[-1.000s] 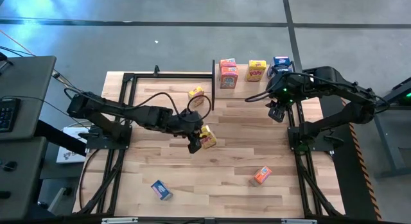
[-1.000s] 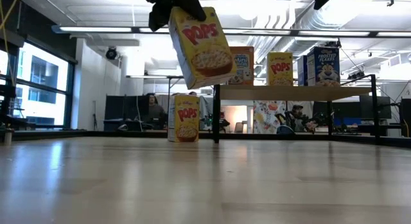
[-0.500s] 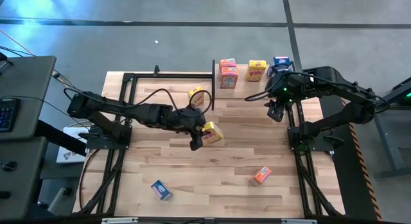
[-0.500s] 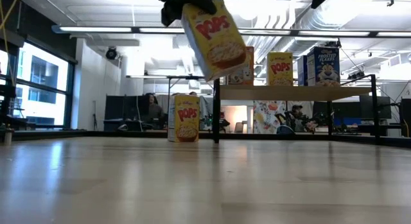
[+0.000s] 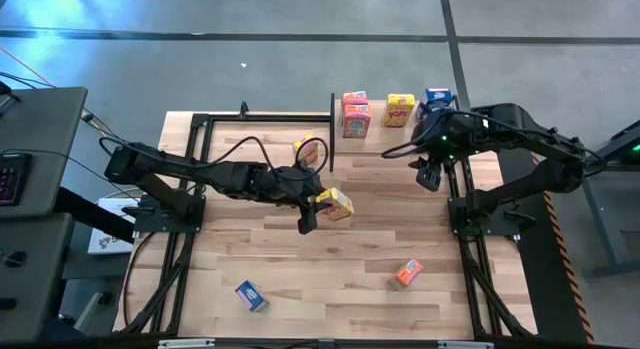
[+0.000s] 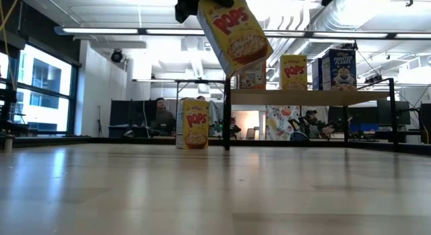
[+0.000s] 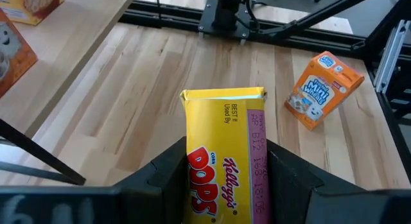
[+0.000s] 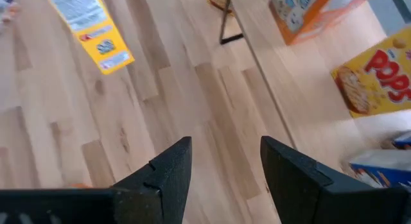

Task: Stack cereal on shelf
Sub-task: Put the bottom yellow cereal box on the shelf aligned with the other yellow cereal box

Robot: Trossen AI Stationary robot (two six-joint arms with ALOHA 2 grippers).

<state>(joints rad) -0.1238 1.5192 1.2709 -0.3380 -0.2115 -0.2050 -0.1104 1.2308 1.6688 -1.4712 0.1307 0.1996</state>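
Above the table (image 5: pixel 300 279), the left gripper (image 5: pixel 316 210) half-hides its yellow box (image 5: pixel 335 203).

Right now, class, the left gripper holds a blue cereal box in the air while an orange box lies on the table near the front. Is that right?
Not quite. The left gripper holds a yellow box, not a blue one; the low and left wrist views show it. It is in the air, and an orange box does lie on the table near the front.
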